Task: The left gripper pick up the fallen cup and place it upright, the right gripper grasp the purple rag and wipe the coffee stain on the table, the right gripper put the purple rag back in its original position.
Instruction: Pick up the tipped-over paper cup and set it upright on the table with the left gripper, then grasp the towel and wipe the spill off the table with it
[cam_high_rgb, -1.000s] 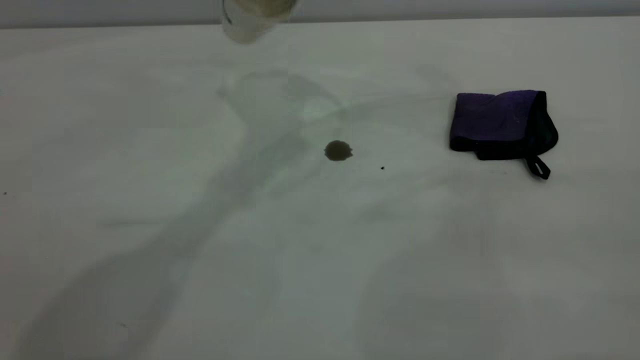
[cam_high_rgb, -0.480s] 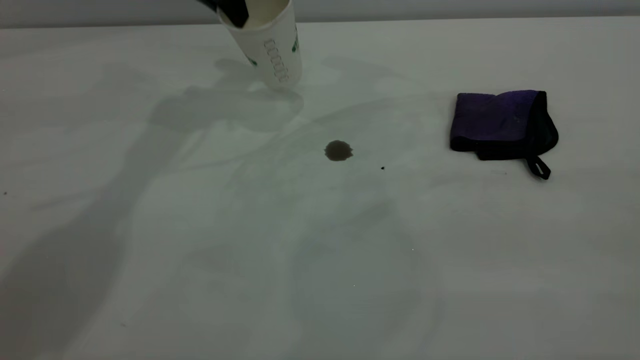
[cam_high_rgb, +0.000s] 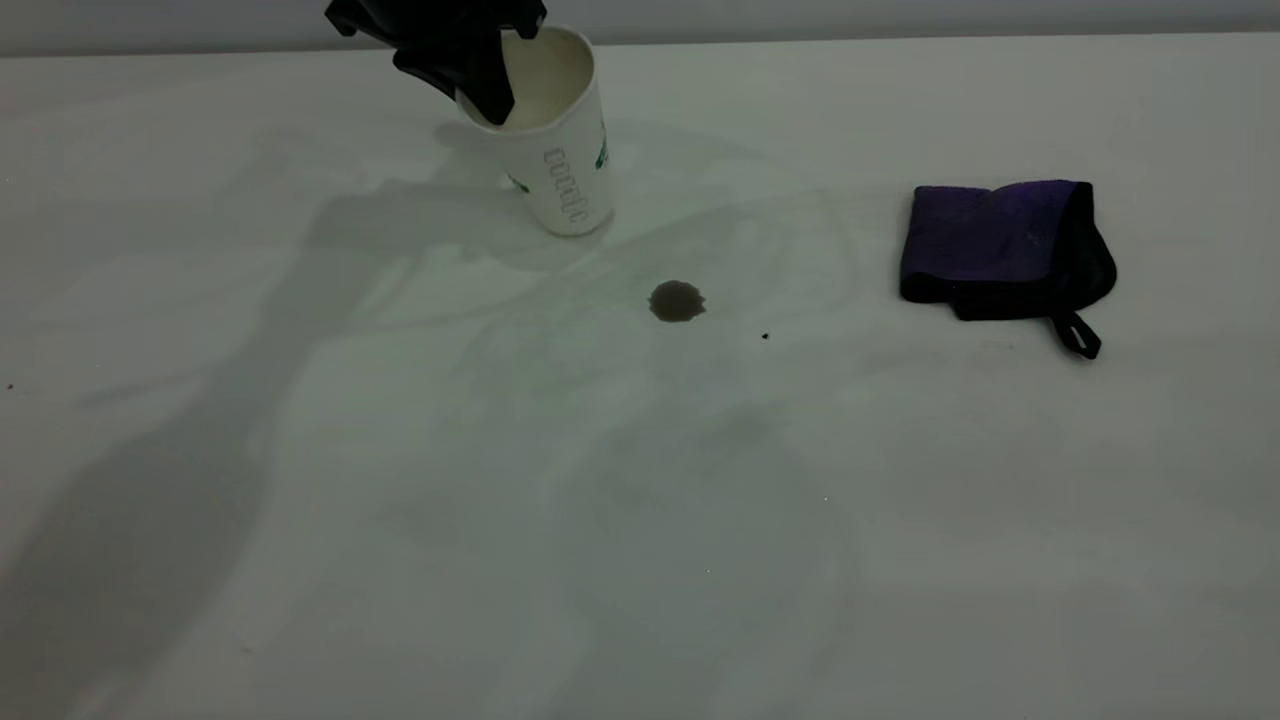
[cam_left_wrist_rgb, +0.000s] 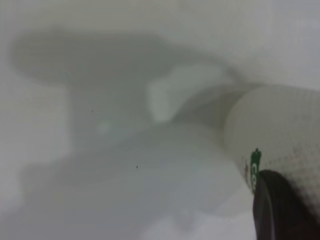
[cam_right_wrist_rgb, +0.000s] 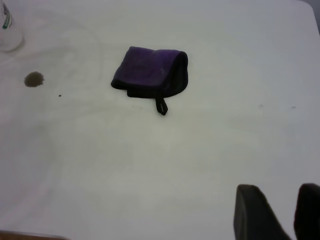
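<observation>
The white ribbed cup (cam_high_rgb: 565, 160) with green marks is nearly upright at the back of the table (cam_high_rgb: 400, 500), tilted a little, its base at or just above the tabletop. My left gripper (cam_high_rgb: 482, 88) is shut on the cup's rim, with one black finger inside the cream mouth. In the left wrist view the cup's wall (cam_left_wrist_rgb: 280, 130) fills the space beside one dark finger (cam_left_wrist_rgb: 280, 210). The coffee stain (cam_high_rgb: 677, 301) lies just in front of the cup. The purple rag (cam_high_rgb: 1000, 250) lies folded to the right, also in the right wrist view (cam_right_wrist_rgb: 150, 72). My right gripper (cam_right_wrist_rgb: 294, 212) hovers far from the rag, empty, fingers partly open.
A tiny black speck (cam_high_rgb: 765, 336) lies right of the stain. The table's back edge meets a grey wall just behind the cup. The right wrist view also shows the stain (cam_right_wrist_rgb: 34, 79) and the cup's base (cam_right_wrist_rgb: 9, 32).
The cup has come down from the top edge of the exterior view to the tabletop, and the left gripper has come into view with it. The rag and stain have not moved.
</observation>
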